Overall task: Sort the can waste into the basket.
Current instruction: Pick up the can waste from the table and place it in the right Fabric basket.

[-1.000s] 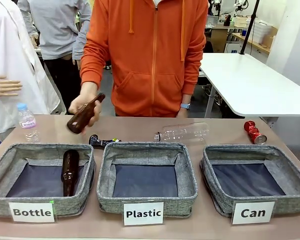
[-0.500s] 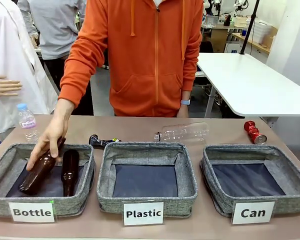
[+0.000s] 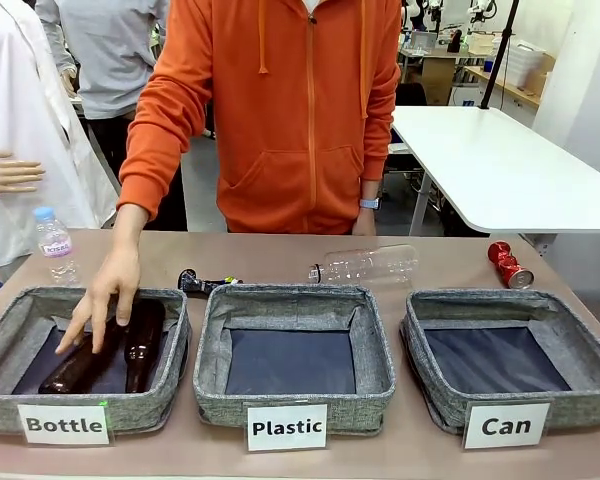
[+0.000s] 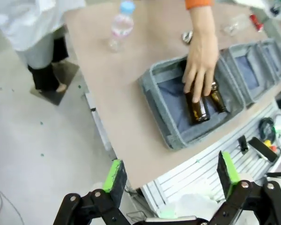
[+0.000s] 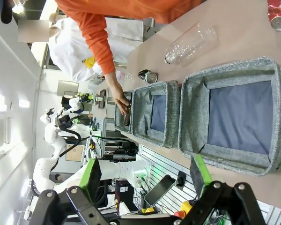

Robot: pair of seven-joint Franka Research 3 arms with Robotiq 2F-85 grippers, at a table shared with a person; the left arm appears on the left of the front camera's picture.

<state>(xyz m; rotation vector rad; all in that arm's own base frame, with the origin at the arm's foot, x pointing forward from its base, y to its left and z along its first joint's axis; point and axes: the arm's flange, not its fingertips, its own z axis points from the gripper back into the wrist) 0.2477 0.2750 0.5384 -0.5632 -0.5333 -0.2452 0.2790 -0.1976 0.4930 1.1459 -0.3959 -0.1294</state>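
A shiny red crushed can [image 3: 508, 266] lies on the table behind the right basket's far corner. A black crushed can [image 3: 202, 283] lies behind the gap between the left and middle baskets. The grey basket [image 3: 427, 372] carded "Can" stands at the right with nothing in it. In the right wrist view my right gripper [image 5: 145, 173] hangs open above the near edge, with the Can basket [image 5: 234, 68], the red can [image 5: 278, 9] and the black can [image 5: 148, 76] beyond it. My left gripper [image 4: 171, 172] is open, off the table's near edge.
A person's hand [image 3: 105, 298] rests on two brown bottles [image 3: 140, 340] in the "Bottle" basket [image 3: 170, 390]. The "Plastic" basket [image 3: 212, 385] stands in the middle. A clear bottle [image 3: 368, 265] lies behind it. A small water bottle [image 3: 54, 245] stands far left.
The person's hand has carried a second brown bottle down into the Bottle basket and laid it beside the first. The cans and the right gripper have stayed put; the left gripper has moved a little.
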